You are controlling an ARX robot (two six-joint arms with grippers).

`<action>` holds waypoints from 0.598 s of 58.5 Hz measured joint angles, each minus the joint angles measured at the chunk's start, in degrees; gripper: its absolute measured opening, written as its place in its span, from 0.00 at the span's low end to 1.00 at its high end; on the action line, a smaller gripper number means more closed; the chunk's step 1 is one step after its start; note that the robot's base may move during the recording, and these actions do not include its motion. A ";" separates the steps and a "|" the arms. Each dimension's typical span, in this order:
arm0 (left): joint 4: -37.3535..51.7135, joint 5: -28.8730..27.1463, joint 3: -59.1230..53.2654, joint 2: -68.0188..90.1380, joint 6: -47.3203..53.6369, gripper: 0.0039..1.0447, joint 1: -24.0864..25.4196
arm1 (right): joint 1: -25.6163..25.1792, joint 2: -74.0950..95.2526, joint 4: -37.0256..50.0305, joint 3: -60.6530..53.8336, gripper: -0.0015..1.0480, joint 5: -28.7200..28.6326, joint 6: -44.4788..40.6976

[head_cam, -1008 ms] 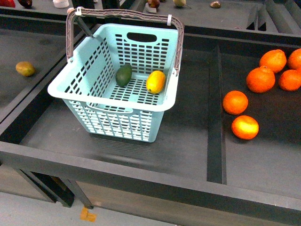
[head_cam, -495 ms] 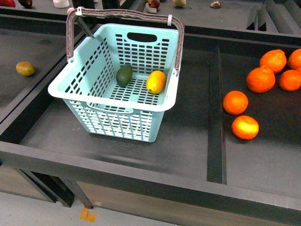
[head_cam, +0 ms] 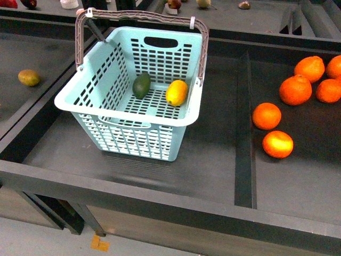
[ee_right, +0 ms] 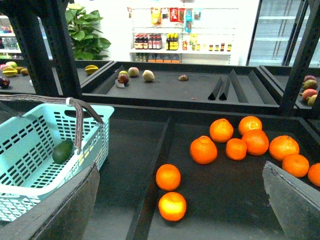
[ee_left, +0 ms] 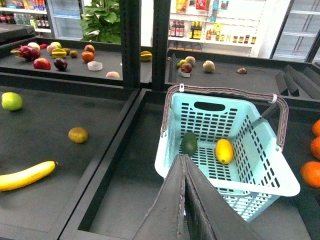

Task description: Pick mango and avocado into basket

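Against the frames from a second and half a second ago, the front view is unchanged: basket [head_cam: 128, 101], avocado [head_cam: 141, 85] and mango [head_cam: 177, 92] sit where they were, one of each, both fruits on the basket floor, avocado left of mango with a small gap between them, basket left of centre in the frame. Neither of my arms shows in the front view. In the left wrist view my left gripper [ee_left: 184, 165] has its fingers pressed together, empty, rising from the bottom edge in front of the basket. In the right wrist view my right gripper [ee_right: 180, 200] has its fingers wide apart, holding nothing, one at each lower corner, both cut off by the frame. There the basket is cropped at the left edge and the mango is hidden; only the avocado shows. Oranges [head_cam: 266, 116]: six in the front view, some clipped at the right edge; ten in the right wrist view. One brownish fruit [head_cam: 29, 78] at far left, type unclear.
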 joint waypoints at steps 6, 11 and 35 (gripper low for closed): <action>-2.93 0.00 0.00 -3.15 0.00 0.02 0.00 | 0.00 0.00 0.00 0.00 0.93 0.00 0.00; -5.16 0.00 0.00 -5.33 0.00 0.02 0.00 | 0.00 0.00 0.00 0.00 0.93 0.00 0.00; -20.87 0.00 0.02 -19.12 0.02 0.02 0.00 | 0.00 0.00 0.00 0.00 0.93 0.00 0.00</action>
